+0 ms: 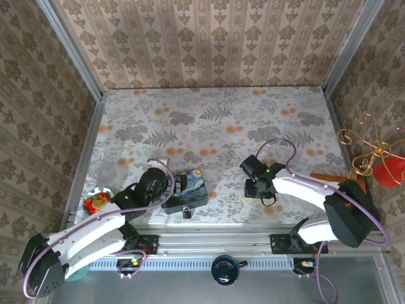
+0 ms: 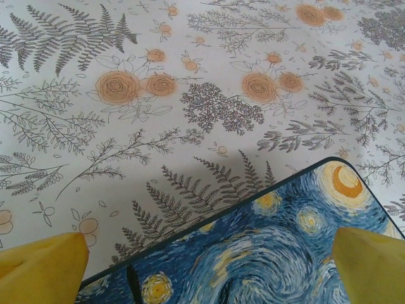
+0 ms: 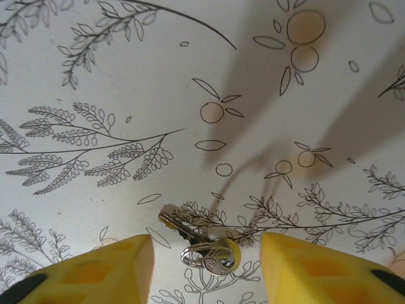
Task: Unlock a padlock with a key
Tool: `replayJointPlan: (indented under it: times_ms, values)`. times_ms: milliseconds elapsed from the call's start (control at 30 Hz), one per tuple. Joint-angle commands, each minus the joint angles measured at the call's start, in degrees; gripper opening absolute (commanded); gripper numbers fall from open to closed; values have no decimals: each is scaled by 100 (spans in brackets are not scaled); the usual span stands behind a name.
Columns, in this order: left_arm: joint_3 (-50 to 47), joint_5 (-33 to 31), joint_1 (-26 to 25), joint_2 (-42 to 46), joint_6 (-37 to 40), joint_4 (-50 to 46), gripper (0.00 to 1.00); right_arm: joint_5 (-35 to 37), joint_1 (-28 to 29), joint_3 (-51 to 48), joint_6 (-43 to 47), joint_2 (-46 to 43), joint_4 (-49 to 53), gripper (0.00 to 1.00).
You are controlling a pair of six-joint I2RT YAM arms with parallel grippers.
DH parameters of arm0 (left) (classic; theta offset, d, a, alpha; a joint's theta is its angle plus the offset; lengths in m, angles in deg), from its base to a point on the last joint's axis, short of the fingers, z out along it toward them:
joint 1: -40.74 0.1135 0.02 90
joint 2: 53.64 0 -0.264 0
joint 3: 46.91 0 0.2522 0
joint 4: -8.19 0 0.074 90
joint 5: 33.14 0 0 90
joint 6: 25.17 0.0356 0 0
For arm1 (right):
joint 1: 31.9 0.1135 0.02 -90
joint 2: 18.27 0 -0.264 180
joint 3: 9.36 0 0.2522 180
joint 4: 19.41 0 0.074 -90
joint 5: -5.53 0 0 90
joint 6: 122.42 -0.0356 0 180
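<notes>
Little of the task looked done. The left end effector hung wide open over the blue tin, gripping nothing. The padlock hung at the tin's near edge, apparently locked. Further right, the key lay flat between the spread, empty fingers of the right end effector, so grasping, inserting and turning were all left. A small dish at far left held something red and yellow. The tin was shut, its contents hidden.
</notes>
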Motion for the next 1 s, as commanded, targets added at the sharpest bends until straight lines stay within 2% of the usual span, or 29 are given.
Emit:
replayJointPlan:
  times_ms: [0, 367, 667, 967]
  values:
    - [8, -71, -24, -44, -55, 176, 100, -86, 69, -98, -194, 87, -92, 45]
    - [12, -39, -34, -120, -143, 291, 100, -10, 176, -131, -212, 267, -180, 28]
    - [35, -62, -30, -113, -136, 317, 100, 110, 290, -55, -199, 241, -112, 19]
    - [117, -21, -28, -108, -92, 282, 100, 122, 337, -20, -220, 162, -179, 4]
